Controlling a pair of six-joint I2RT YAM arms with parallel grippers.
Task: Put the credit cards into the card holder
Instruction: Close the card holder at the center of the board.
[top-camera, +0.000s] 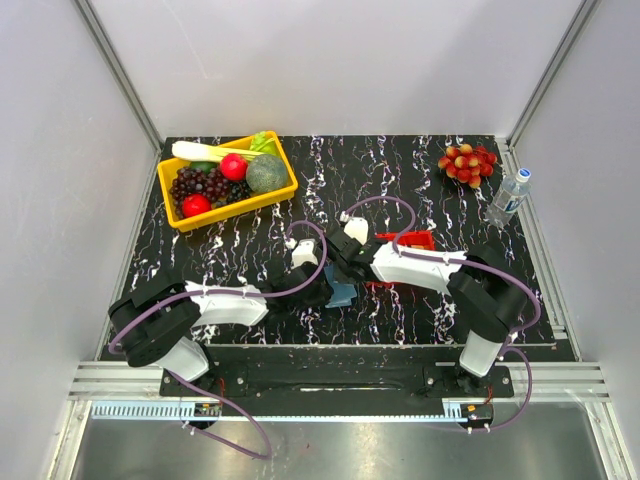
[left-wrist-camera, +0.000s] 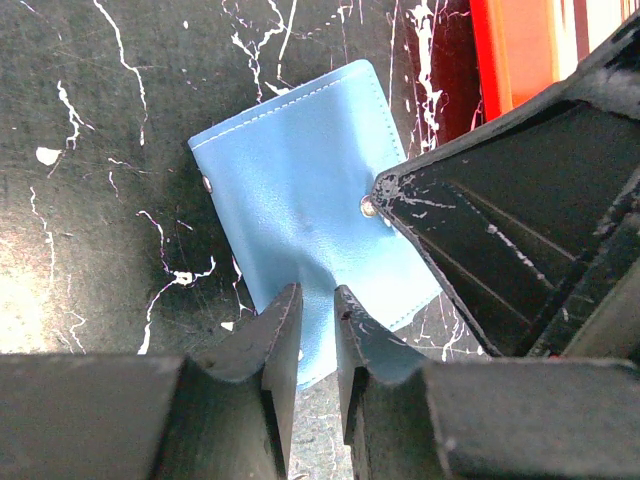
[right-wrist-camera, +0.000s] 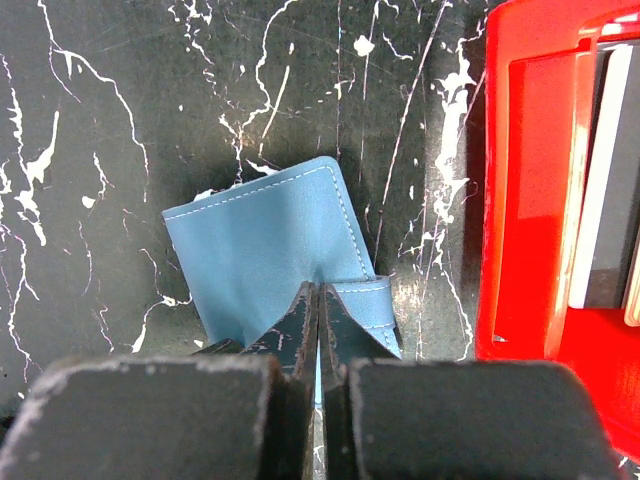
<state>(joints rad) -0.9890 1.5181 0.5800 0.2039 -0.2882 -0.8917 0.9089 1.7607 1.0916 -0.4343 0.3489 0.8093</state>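
Blue card holder (right-wrist-camera: 255, 250) is being opened: its flap (right-wrist-camera: 362, 300) is pinched by the right gripper (right-wrist-camera: 318, 312); the left gripper (left-wrist-camera: 318, 320) is narrowed, hold unclear. Peeling back is needed next.

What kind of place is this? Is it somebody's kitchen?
Probably a robot lab test booth, not a kitchen. A left arm and right arm are bolted by the table edge, plain white walls and metal rails box it in, and the fruit sits in a yellow bin.
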